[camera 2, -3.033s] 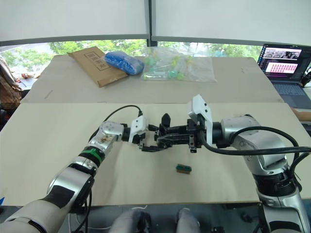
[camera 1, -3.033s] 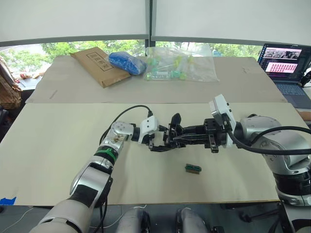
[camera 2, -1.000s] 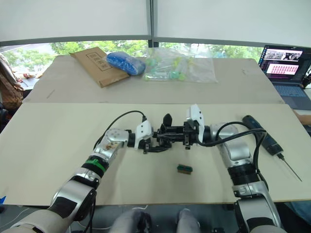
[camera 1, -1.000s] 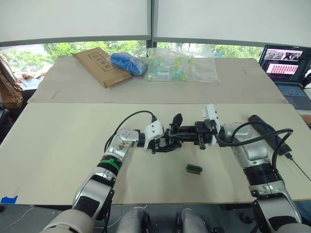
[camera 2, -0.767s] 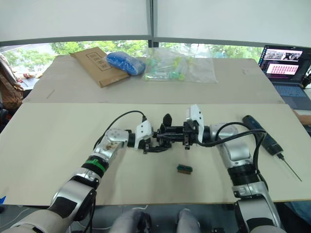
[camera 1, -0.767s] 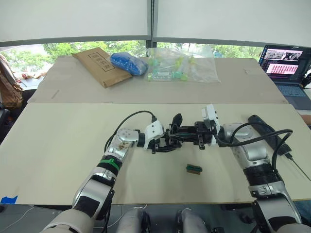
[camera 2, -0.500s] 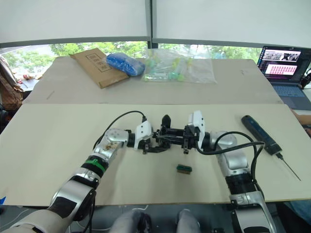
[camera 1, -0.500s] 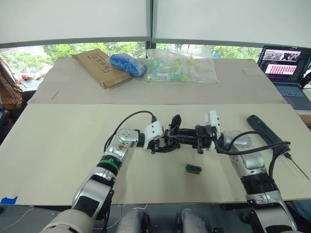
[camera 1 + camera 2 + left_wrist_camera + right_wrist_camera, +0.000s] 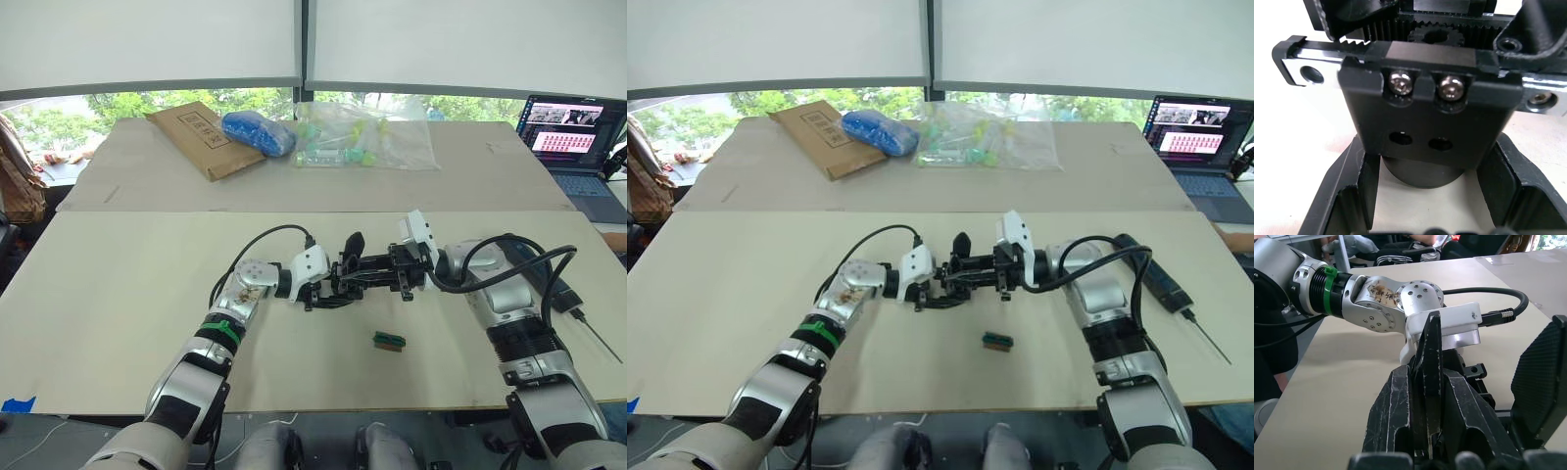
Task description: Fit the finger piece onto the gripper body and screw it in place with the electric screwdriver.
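Black rigid plastic and metal, the squat gripper body [image 9: 345,277] with its toothed rack looks stiff and light, clamped at its round base by the left end effector [image 9: 326,286] mid-tabletop [image 9: 118,294]. Slim black tapering finger piece [image 9: 1429,382], pinched between the right end effector's [image 9: 377,276] closed fingers, seems hard and slippery; holding its flat flanks suits it best.

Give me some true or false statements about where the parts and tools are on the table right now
1. The screwdriver lies on the table, in neither gripper. True.
2. The left gripper holds the gripper body at its round base. True.
3. The green block sits inside the gripper body. False: it lies alone on the table, nearer the robot.
4. The right gripper is shut on the finger piece. True.
5. The laptop is closed. False: its screen is open and lit.
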Motion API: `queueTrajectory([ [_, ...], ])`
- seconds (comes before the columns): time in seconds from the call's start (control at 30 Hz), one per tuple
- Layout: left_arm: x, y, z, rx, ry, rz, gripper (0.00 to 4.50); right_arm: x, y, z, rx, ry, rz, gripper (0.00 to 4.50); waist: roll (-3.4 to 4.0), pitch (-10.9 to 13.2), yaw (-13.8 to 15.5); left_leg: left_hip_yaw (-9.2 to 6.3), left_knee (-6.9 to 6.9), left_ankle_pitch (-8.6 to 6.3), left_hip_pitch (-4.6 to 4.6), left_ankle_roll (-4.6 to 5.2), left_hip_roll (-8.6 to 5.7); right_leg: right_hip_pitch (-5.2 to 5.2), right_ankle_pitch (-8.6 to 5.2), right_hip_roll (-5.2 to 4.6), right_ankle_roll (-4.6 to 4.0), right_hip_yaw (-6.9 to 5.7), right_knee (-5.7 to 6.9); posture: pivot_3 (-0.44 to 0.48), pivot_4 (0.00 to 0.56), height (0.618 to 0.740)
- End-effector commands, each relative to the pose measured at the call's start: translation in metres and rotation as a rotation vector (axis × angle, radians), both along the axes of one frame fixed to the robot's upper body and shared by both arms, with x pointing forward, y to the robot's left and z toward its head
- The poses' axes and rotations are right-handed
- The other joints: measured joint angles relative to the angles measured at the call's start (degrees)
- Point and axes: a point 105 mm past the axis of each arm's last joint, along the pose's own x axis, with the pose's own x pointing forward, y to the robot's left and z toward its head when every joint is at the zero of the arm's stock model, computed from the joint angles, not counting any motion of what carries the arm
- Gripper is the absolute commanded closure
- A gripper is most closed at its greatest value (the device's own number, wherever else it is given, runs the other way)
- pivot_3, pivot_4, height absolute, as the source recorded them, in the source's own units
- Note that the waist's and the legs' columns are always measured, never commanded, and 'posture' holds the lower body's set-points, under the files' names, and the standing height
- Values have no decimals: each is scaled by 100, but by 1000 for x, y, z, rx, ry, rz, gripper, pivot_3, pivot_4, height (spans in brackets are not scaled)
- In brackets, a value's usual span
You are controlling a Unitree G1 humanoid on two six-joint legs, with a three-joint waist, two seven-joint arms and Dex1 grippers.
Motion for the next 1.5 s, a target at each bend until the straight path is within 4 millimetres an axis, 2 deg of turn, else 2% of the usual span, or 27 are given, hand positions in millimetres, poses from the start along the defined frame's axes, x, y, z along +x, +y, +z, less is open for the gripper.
queueTrajectory([
  [0.03, 3, 0, 12, -27, -42, -3, 2220, -7, -19, -65, -152, 184, -138, 4137, 1, -3, -11, -4, -7, -1, 11, -1, 2, 11, -1, -5, -1, -1, -5, 0, 150, 732],
  [0.23, 6, 0, 15, -40, -43, 15, 2220, -6, -13, -52, -97, 147, -146, 4137, 1, -10, -18, -5, -9, -2, 16, -3, 1, 12, -1, -19, -1, -2, -4, 0, 150, 732],
  [0.5, 7, 3, 16, -36, -43, 21, 2220, -11, -16, -57, -152, 180, -72, 4137, 1, -10, -19, -5, -10, -2, 14, -2, 0, 11, -1, -21, -2, -3, -5, 0, 150, 732],
  [0.87, 7, 4, 17, -40, -38, 23, 2220, -4, -13, -54, -160, 175, -61, 4137, 1, -9, -30, -7, -11, -2, 12, -1, -2, 10, -1, -57, -2, -13, -6, 0, 150, 732],
  [0.9, 7, 4, 17, -41, -38, 24, 2220, -4, -12, -52, -153, 159, -61, 4137, 1, -9, -30, -7, -12, -2, 12, -1, -2, 10, -1, -58, -2, -13, -6, 0, 150, 732],
  [1.03, 9, 3, 17, -43, -34, 29, 2220, 0, -6, -20, -29, 85, -60, 4137, 0, -9, -31, -7, -12, -2, 11, -2, -2, 9, -1, -59, -2, -14, -6, 0, 150, 732],
  [1.07, 9, 3, 17, -43, -33, 29, 2220, 1, -5, -7, -1, 50, -60, 3081, -1, -8, -33, -8, -12, -2, 8, -2, -2, 7, -1, -60, -3, -15, -6, 0, 150, 732],
  [1.17, 10, 2, 17, -44, -32, 29, 2220, 2, -7, 13, 30, -4, -69, 2077, 1, -2, -43, 1, -8, -1, -40, 0, -9, -49, 1, -66, -4, -9, 5, 0, 150, 732],
  [1.23, 10, 0, 17, -45, -31, 22, 2220, -4, -18, 31, 10, -50, -70, 1394, 1, 0, -39, 4, 3, 1, -66, 2, -11, -73, 2, -45, -3, -13, 18, 0, 150, 732],
  [1.33, 10, -2, 17, -46, -31, 19, 2220, -13, -37, 48, -38, -96, -96, 1338, 3, 7, -15, 3, 10, 3, -99, 7, -13, -92, 3, -39, 0, -26, 12, 0, 150, 732],
  [1.5, 11, 0, 13, -34, -10, 24, 2220, -28, -67, 69, -107, -133, -175, 1338, -1, 8, -4, -2, 12, 3, -98, 8, -11, -85, 5, -38, 2, -30, 6, 0, 150, 732],
])
